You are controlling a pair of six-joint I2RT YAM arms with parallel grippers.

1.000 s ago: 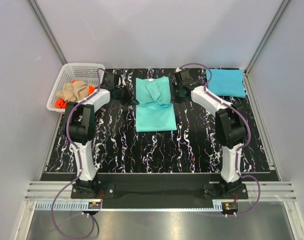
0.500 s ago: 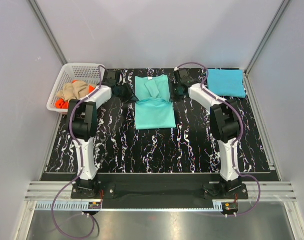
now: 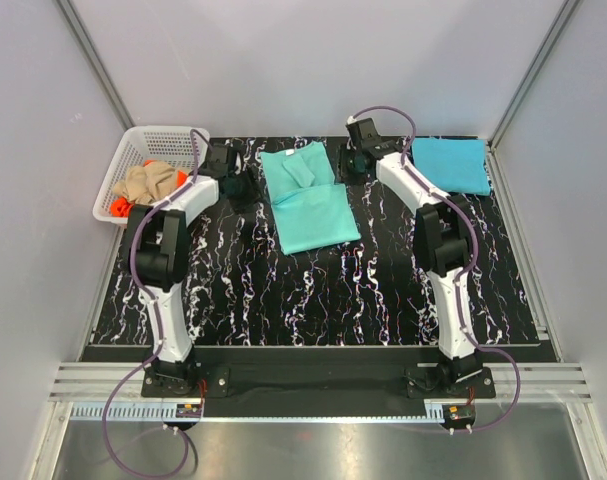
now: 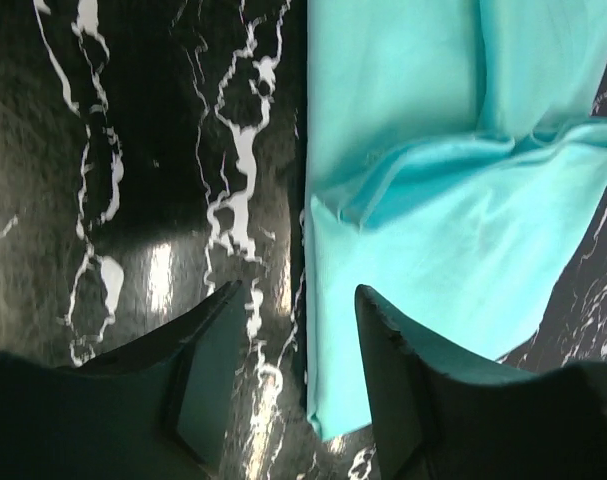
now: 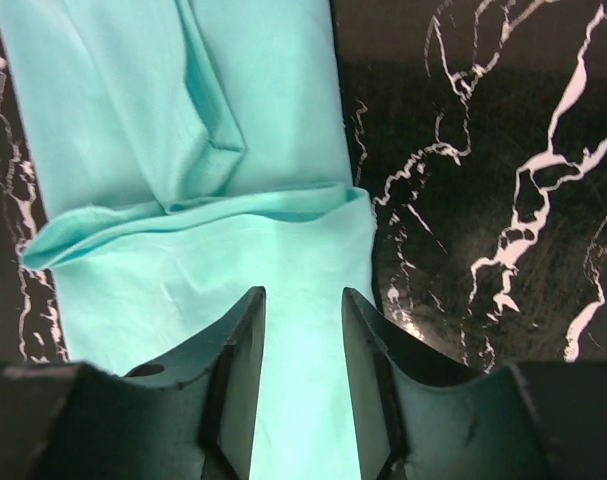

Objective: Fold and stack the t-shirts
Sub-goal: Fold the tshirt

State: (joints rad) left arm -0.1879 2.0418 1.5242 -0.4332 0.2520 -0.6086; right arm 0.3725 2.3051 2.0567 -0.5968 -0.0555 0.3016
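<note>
A mint-teal t-shirt (image 3: pixel 308 200) lies partly folded on the black marbled table (image 3: pixel 383 300), a crease across its middle. The left gripper (image 4: pixel 298 295), jaws half apart and empty, straddles one side edge. The right gripper (image 5: pixel 303 295), jaws narrower and also empty, hangs over the cloth by the other edge. A folded sky-blue t-shirt (image 3: pixel 450 163) lies outside the right jaws. Tan (image 3: pixel 148 182) and orange (image 3: pixel 113 208) shirts fill a white basket (image 3: pixel 133 140) outside the left.
</note>
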